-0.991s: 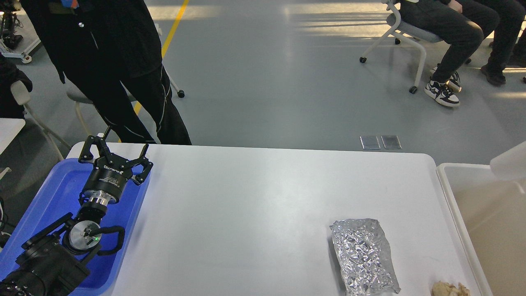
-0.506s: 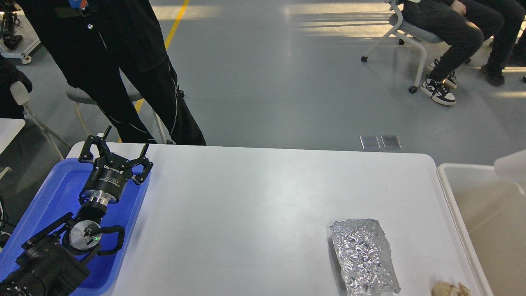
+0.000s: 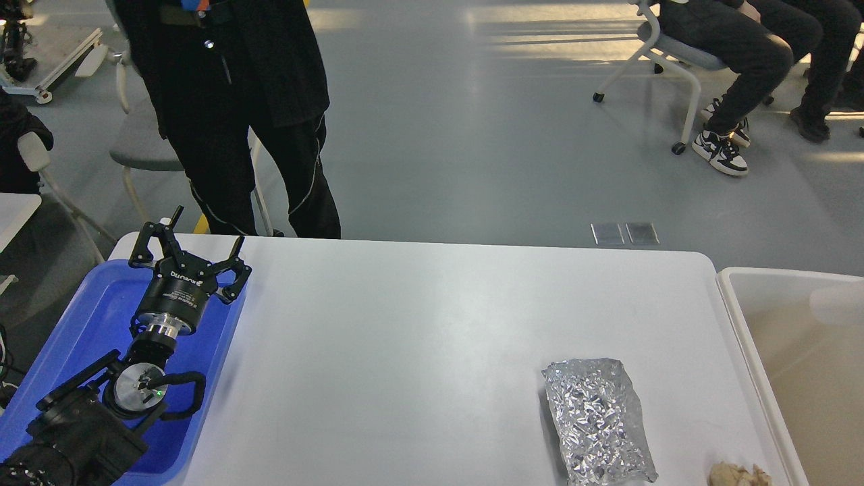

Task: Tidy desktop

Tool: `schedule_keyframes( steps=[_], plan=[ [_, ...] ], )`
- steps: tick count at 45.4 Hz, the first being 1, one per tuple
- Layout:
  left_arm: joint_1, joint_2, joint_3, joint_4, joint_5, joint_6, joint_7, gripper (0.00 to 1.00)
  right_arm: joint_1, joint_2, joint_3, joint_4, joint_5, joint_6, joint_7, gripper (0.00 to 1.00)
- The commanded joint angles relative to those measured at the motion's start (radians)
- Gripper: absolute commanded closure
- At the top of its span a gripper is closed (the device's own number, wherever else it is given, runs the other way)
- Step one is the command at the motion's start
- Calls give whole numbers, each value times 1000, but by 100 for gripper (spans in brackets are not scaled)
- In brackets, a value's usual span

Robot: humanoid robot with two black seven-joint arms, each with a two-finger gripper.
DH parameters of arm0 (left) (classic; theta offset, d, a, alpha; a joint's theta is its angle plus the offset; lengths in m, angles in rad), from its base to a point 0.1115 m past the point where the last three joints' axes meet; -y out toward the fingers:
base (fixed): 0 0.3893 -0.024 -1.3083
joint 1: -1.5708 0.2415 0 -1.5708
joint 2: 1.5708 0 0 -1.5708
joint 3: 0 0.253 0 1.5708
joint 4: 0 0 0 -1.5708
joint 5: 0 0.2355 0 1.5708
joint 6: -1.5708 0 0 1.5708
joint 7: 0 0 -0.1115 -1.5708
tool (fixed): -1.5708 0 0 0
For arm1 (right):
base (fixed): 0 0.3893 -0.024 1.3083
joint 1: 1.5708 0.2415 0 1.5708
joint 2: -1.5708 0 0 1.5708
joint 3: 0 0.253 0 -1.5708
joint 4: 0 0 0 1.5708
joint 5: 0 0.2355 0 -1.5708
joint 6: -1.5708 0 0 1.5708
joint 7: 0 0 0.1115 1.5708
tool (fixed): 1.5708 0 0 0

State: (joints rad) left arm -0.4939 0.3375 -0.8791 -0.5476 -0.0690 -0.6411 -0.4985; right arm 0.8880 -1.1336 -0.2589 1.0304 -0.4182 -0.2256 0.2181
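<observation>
Near right edge: a tan crumpled scrap [image 3: 739, 474] beside a wrinkled foil packet [image 3: 597, 420], both lying on the desktop [image 3: 418, 337], which spans the centre. Left: left gripper [image 3: 190, 244], fingers spread wide and empty, above the blue tray [image 3: 88, 317]. Far right: cream bin [image 3: 796, 364].

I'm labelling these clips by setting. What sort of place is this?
Probably a robotics lab or test hall: a grey floor with people seated on wheeled chairs, and a white desktop staged with a blue tray and bin.
</observation>
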Motion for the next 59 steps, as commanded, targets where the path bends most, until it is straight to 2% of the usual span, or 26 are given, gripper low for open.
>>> schedule_keyframes(
  steps=[1, 9, 16, 38, 42, 59],
  plan=[
    [0, 0, -1, 0, 0, 0, 0, 0, -96, 135, 10, -156, 170, -11, 3, 100],
    [0, 0, -1, 0, 0, 0, 0, 0, -184, 221, 61, -265, 207, -9, 3, 100],
    [0, 0, 0, 0, 0, 0, 0, 0, -299, 342, 159, -472, 207, 8, -5, 100],
    [0, 0, 0, 0, 0, 0, 0, 0, -386, 604, 168, -861, 351, 11, -20, 100],
    [0, 0, -1, 0, 0, 0, 0, 0, -396, 635, 170, -891, 352, 11, -20, 100],
    [0, 0, -1, 0, 0, 0, 0, 0, -393, 638, 245, -905, 352, 9, -20, 100]
  ],
)
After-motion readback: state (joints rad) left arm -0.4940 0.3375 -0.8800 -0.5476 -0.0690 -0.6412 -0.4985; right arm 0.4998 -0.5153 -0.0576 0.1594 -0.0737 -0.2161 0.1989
